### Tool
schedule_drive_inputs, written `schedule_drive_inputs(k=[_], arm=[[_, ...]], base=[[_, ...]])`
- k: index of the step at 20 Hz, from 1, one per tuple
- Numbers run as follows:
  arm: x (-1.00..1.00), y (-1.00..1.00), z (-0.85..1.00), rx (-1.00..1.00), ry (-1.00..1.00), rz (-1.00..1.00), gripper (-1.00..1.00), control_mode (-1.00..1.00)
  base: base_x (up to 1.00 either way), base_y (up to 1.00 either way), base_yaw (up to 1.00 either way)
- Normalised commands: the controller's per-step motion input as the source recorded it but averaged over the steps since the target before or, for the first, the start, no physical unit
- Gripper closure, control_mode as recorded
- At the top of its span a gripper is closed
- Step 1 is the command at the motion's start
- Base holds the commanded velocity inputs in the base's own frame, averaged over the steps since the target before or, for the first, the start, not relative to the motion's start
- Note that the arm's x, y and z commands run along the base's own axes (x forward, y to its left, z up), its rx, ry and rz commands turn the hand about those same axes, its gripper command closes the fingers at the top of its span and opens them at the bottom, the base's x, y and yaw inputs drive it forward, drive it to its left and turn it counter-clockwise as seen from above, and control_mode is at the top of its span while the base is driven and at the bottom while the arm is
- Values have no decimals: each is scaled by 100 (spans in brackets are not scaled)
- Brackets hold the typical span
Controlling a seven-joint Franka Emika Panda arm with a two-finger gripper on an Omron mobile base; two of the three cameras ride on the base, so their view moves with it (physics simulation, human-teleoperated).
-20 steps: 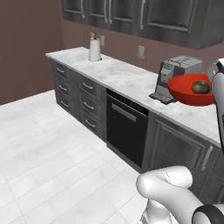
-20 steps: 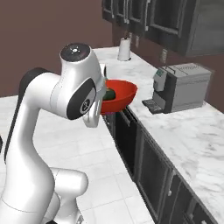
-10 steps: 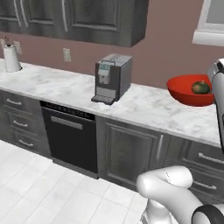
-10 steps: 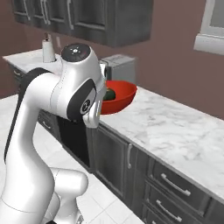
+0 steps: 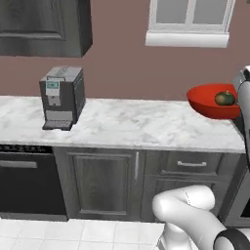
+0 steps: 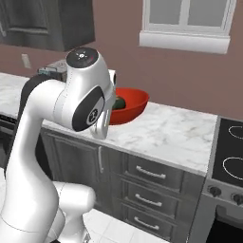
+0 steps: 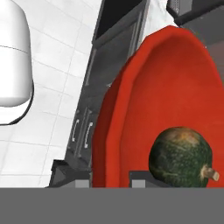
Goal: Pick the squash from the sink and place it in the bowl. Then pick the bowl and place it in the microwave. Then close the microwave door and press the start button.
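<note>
The red bowl hangs in the air above the counter's right end, with the dark green squash lying inside it. In the hand view the bowl takes up the right side and the squash rests low in it. My gripper is shut on the bowl's rim, one fingertip outside the wall and one inside. From the right base view the bowl sticks out behind my arm, with the squash half hidden by it.
A grey coffee machine stands on the white marble counter. Below are dark cabinets, drawers and a dishwasher. A window is on the wall. A stove top adjoins the counter at the right.
The whole scene has slid left as the base turned along the counter; the window and stove came into view. The bowl with the squash stays in my grip.
</note>
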Motion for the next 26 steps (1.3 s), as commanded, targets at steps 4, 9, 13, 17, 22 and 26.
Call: schedule_drive_inputs(k=[4, 9, 13, 17, 22, 26], arm=[[0, 0, 0, 0, 0, 0, 100, 100], [0, 0, 0, 0, 0, 0, 100, 100], [0, 0, 0, 0, 0, 0, 100, 100], [0, 0, 0, 0, 0, 0, 100, 100], [0, 0, 0, 0, 0, 0, 100, 100], [0, 0, 0, 0, 0, 0, 100, 100]], base=[[12, -11, -52], [12, -9, -48], [20, -7, -46], [27, -9, -45], [30, -10, -44], [37, -14, -45]])
